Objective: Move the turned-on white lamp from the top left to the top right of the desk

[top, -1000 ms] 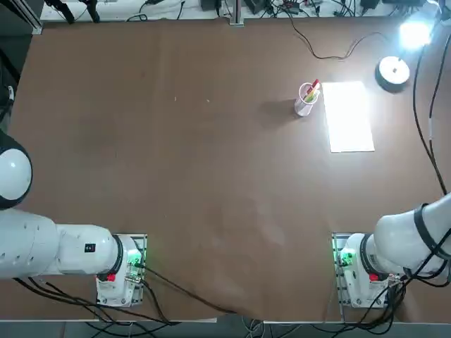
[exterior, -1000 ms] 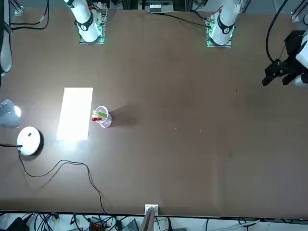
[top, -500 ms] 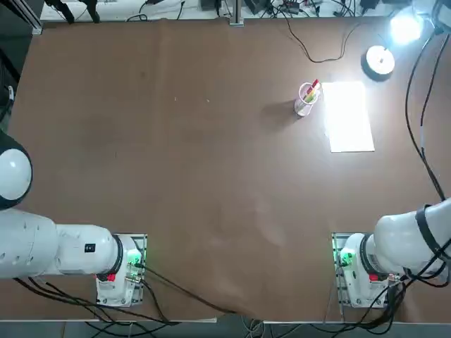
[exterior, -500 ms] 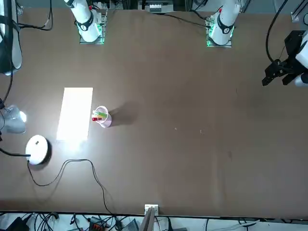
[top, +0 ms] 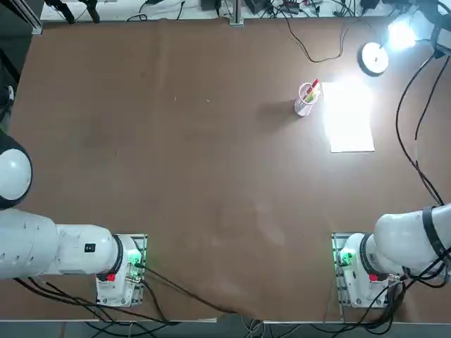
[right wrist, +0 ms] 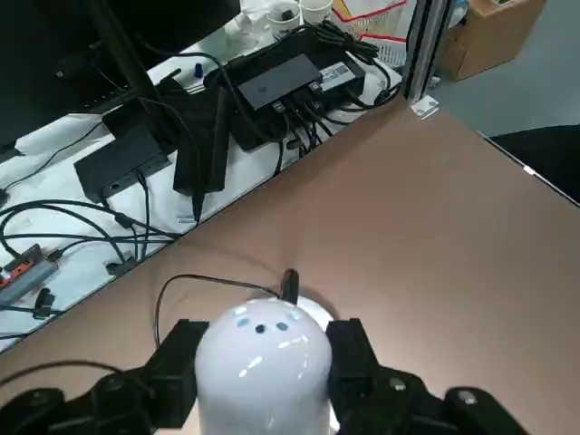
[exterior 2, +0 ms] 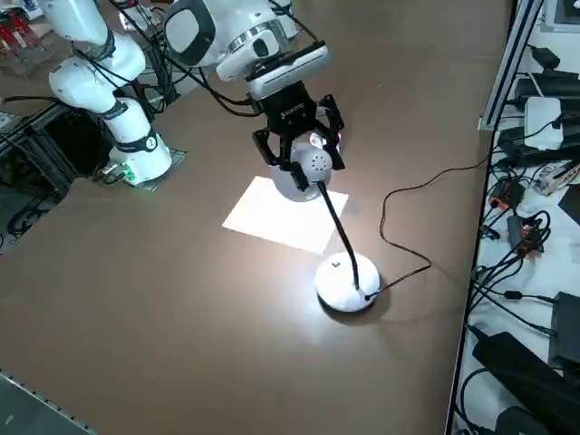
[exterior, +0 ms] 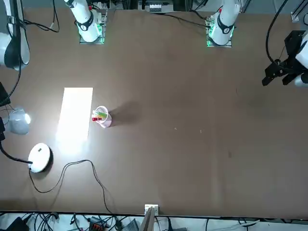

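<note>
Right gripper [exterior 2: 318, 172] closed on the glowing head [exterior 2: 305, 161] of the white desk lamp [exterior 2: 348, 282], one finger each side. Lamp is at the worktop's [top: 204, 176] far right. Slim black neck [exterior 2: 337, 220] slants from the gripped head to the round white base [exterior 2: 335, 285], left of the gripper; can't tell if base touches the worktop. Thin black cord [top: 304, 49] runs from base, left of gripper, to the far edge. White paper sheet [top: 348, 120] lies flat, left of gripper and nearer the robot. Clear cup [top: 304, 107] with colored pens [top: 311, 91] stands farther left of gripper, just beyond sheet's left edge.
</note>
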Robot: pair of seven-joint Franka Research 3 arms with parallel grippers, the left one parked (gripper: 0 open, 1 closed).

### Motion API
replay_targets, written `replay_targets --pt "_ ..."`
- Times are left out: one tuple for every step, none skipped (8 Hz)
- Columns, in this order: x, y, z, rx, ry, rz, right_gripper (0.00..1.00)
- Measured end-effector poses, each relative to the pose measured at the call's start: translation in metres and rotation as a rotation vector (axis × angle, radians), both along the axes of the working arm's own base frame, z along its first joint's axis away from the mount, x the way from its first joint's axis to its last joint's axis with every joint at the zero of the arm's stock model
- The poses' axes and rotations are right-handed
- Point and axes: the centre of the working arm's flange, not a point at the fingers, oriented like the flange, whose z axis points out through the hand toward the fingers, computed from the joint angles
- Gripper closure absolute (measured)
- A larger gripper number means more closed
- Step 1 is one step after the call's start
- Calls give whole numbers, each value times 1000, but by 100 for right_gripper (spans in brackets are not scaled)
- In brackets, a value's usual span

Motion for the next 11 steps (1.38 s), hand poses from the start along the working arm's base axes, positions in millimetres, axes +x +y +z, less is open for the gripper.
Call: replay_targets --pt "-6 2 -6 2 14 1 27" --pt "-12 4 -11 -1 27 9 27" --pt "-16 5 -12 -18 35 27 27" --pt "-18 7 -12 -47 44 46 27" --pt "-19 6 -13 -69 51 58 27" --pt "-19 4 -13 -76 52 60 27" --pt "-20 4 -13 -78 51 61 27" --pt "-20 4 -13 -75 50 56 27" --pt "-20 3 -14 -64 45 40 27" --pt "-20 3 -14 -48 34 15 27" --pt "-20 3 -14 -33 26 -8 27"
